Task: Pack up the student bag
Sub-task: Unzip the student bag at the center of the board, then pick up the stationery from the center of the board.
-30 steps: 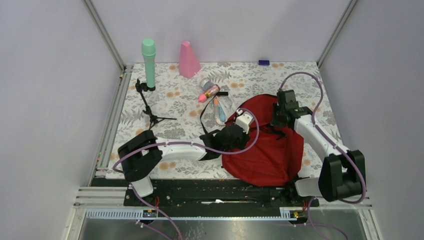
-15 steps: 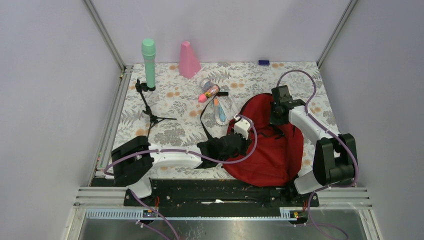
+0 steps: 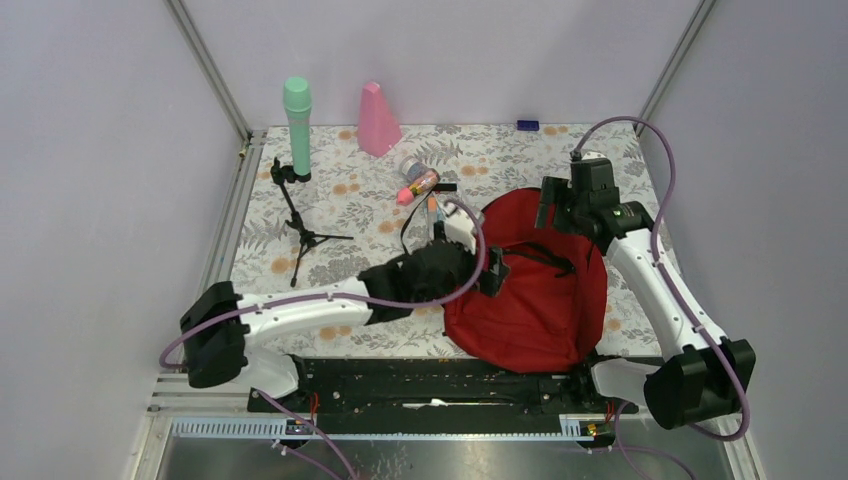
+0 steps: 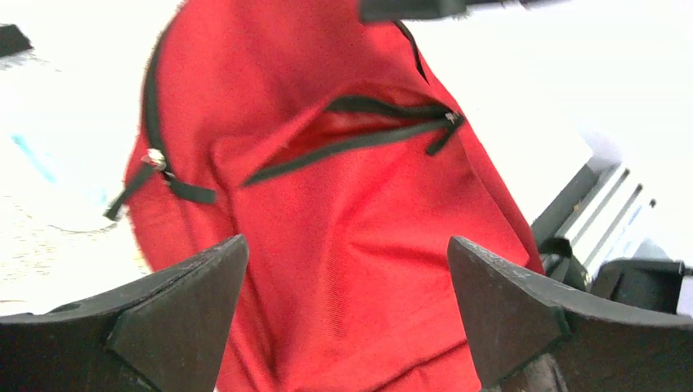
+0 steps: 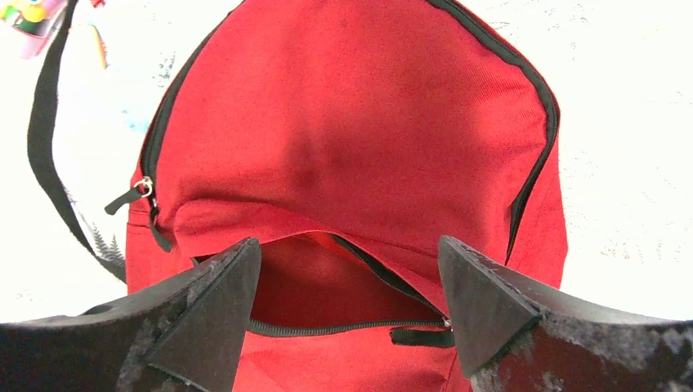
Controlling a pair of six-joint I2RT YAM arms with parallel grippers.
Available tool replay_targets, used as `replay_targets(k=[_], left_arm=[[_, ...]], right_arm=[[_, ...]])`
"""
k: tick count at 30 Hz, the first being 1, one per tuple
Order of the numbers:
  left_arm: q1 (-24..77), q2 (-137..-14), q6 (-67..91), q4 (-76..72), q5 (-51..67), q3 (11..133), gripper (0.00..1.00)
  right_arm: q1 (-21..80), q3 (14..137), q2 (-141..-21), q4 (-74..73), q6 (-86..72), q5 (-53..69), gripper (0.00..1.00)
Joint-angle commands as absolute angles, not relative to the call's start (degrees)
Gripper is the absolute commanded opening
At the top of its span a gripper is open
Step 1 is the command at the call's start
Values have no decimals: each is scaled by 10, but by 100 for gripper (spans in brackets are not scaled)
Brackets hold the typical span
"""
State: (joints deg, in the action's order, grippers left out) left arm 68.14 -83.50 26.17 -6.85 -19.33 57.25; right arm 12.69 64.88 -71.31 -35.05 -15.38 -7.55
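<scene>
Top external and wrist views: the left tool and right tool, clenched a second ago, have been released. The student bag is left on the table beneath both, its front pocket gaping, judged ready for loading.

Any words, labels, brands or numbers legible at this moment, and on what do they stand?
No text can be read in any view.
student bag: plain red fabric with black zippers, no print or tag showing.
pink-tipped tube: any label is too small and blurred to read.
small blue item at the back: too small to tell.
</scene>
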Motion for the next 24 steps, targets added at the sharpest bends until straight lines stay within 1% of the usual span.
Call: replay_targets(k=[1,4,6,8,12,15,16,19,21,24], left_arm=[[606,-791,290,9,-152,607,99],[549,-799,309,49,-138,617,99],[512,-820,323,82,-126,637,99],[485,-849,327,106,-137,662,97],[449,-931,333,159,-195,740,91],[417,-1001,334,173,-205,793,84],[408,-1029,336,181,-205,816,80],[391,-1106,328,210,-230,892,77],[378,-1149,333,214,-213,931,75],[349,-1207,352,219,-187,978,66]], right_arm=[[127,651,-678,-351,-150,-53,86],[127,637,-649,-329,-149,-61,87],[127,634,-632,-323,-156,-68,87],[127,632,-619,-315,-164,-72,85],[126,630,-605,-302,-180,-67,85],[126,632,-603,-297,-186,-58,84],[126,632,-603,-297,-188,-55,84],[126,631,-602,-294,-189,-37,84],[126,628,-604,-292,-189,-25,84],[126,623,-609,-292,-188,-14,85]])
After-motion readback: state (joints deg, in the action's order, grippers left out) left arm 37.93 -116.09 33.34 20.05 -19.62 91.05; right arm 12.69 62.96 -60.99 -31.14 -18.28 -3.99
